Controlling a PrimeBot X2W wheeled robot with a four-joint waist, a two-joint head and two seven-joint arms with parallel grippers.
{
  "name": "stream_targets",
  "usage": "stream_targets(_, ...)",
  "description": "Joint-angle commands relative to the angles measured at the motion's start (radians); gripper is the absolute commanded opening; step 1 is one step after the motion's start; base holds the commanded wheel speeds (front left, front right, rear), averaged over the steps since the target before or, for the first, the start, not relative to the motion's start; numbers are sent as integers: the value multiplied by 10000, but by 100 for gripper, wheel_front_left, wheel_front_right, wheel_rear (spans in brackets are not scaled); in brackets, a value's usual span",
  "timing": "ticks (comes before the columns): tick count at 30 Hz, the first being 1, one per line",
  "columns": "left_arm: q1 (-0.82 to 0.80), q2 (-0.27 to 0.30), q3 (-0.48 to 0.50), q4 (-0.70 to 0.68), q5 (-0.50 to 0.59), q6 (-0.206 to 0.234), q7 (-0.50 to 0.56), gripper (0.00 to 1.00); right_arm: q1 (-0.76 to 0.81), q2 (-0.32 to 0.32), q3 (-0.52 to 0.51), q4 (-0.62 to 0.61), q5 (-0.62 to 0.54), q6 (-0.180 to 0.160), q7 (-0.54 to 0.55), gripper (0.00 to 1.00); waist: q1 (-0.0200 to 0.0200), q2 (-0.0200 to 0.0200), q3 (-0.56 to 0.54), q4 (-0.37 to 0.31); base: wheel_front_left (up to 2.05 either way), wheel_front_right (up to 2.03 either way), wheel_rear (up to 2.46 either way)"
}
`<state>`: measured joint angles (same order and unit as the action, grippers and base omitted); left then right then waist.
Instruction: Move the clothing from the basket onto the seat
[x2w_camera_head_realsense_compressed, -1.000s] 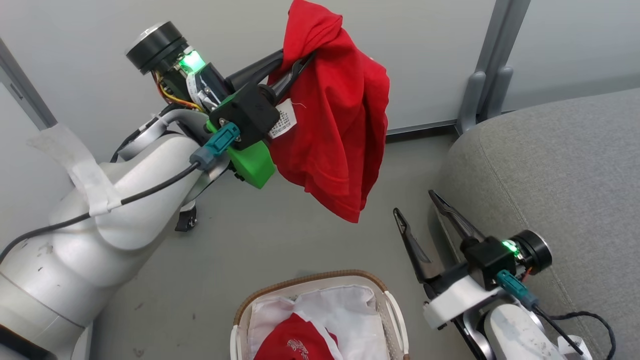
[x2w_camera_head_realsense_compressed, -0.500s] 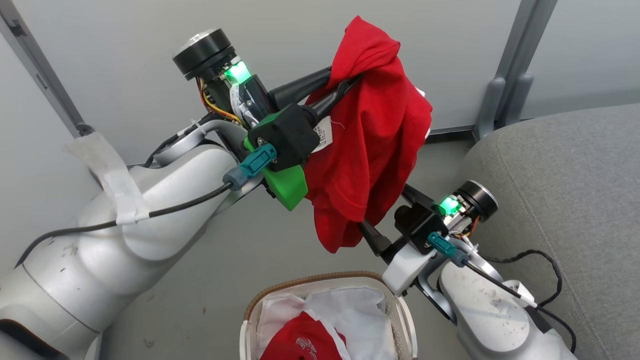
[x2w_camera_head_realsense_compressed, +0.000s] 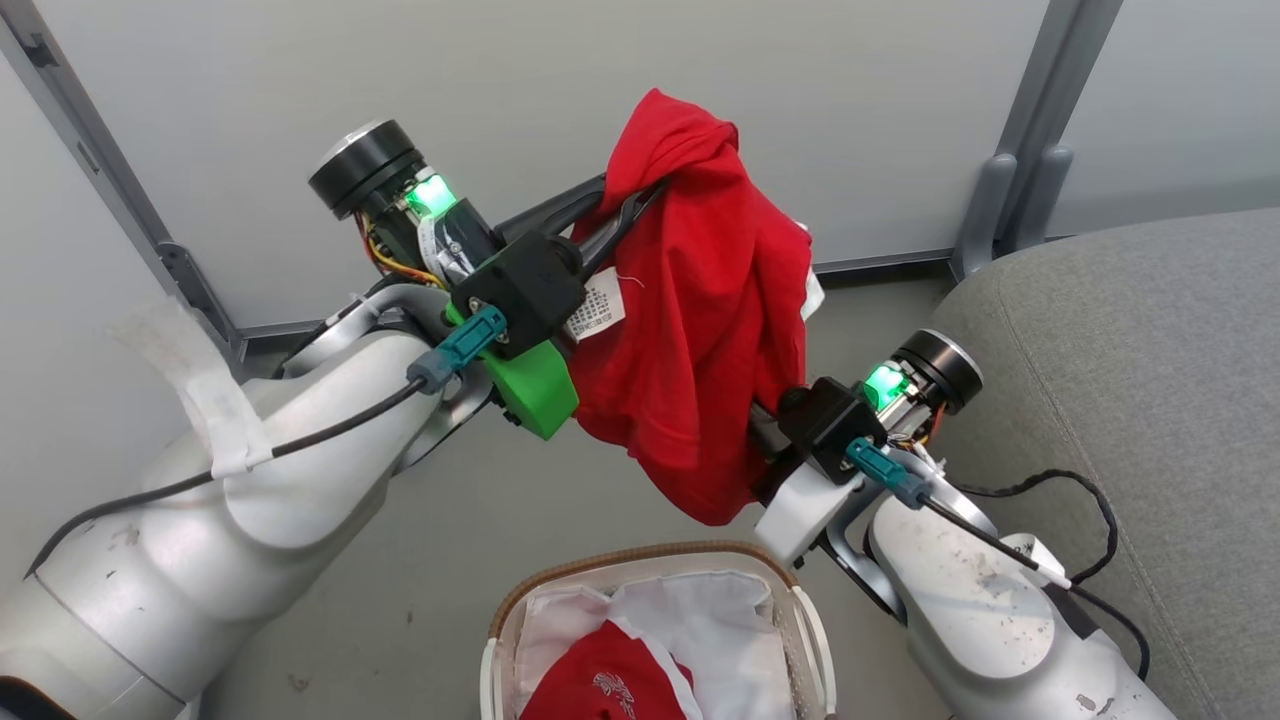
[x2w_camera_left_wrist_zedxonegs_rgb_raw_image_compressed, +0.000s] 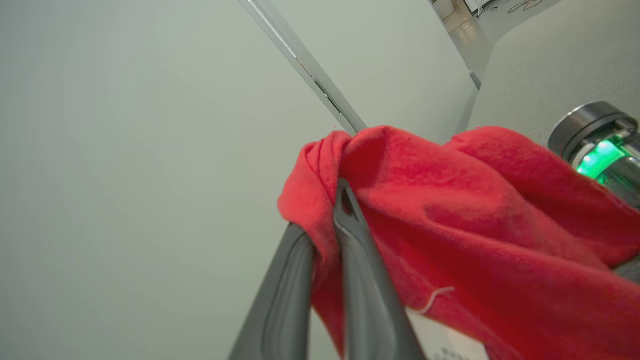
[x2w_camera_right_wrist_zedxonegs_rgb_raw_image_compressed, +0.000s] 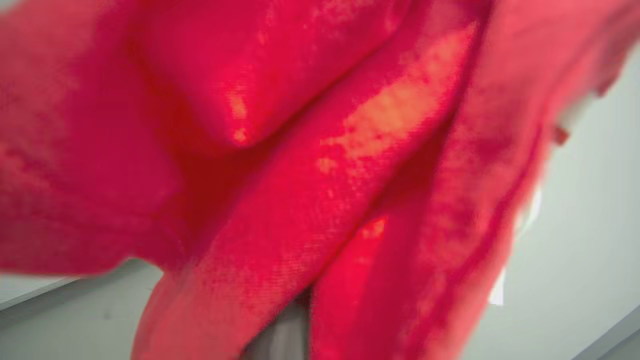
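A red shirt (x2w_camera_head_realsense_compressed: 700, 330) with a white care label hangs in the air above the floor. My left gripper (x2w_camera_head_realsense_compressed: 630, 200) is shut on its bunched top edge; in the left wrist view the cloth (x2w_camera_left_wrist_zedxonegs_rgb_raw_image_compressed: 450, 210) is pinched between the two grey fingers (x2w_camera_left_wrist_zedxonegs_rgb_raw_image_compressed: 360, 280) of the left gripper (x2w_camera_left_wrist_zedxonegs_rgb_raw_image_compressed: 322, 210). My right gripper (x2w_camera_head_realsense_compressed: 760, 445) reaches into the shirt's lower right side with its fingers buried in the folds, shut on the cloth (x2w_camera_right_wrist_zedxonegs_rgb_raw_image_compressed: 320, 165). The basket (x2w_camera_head_realsense_compressed: 640, 556) stands below and holds another red garment (x2w_camera_head_realsense_compressed: 600, 685). The grey seat (x2w_camera_head_realsense_compressed: 1150, 340) is at the right.
A white cloth liner (x2w_camera_head_realsense_compressed: 700, 620) lines the basket. Pale wall panels with grey metal posts (x2w_camera_head_realsense_compressed: 1030, 150) run behind the arms. Grey floor (x2w_camera_head_realsense_compressed: 450, 560) lies between the wall, the basket and the seat. A black cable (x2w_camera_head_realsense_compressed: 1090, 500) loops over the seat's edge.
My right gripper has swung from beside the seat up to the hanging shirt's lower part and shut on it. The left gripper keeps its hold on the top. The head camera shifted.
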<state>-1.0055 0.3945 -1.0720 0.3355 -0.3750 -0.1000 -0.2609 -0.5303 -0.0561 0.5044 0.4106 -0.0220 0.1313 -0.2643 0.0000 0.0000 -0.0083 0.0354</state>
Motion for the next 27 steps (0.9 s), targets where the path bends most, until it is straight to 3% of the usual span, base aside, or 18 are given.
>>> stream_targets(1,230,82,85,61,-114,95,-47,0,175,-77,-99,-65,65,-10,-4,0,0,0,16,-23,0,0,0)
stream_targets(9,1193,87,542,87,-553,446,-47,0,473,-130,-594,-424,6,-10,-4,0,0,0,75,-112,0,0,0)
stream_targets(11,1550,-4,790,50,-721,561,-48,58,543,-141,-687,-504,-3,-10,-4,0,0,0,88,-132,0,0,0)
stream_targets(12,1778,-70,962,40,-813,625,-47,100,555,-141,-760,-563,-7,-10,-4,0,0,0,92,-138,0,0,0)
stream_targets(18,3240,-577,2006,101,-1026,913,-36,100,592,-161,-1135,-804,-57,-10,-4,0,0,0,127,-148,0,0,0)
stream_targets(27,5333,-1614,3413,315,-650,602,-32,100,680,-208,-1662,-1062,-129,-10,-5,0,0,0,246,-217,0,0,0)
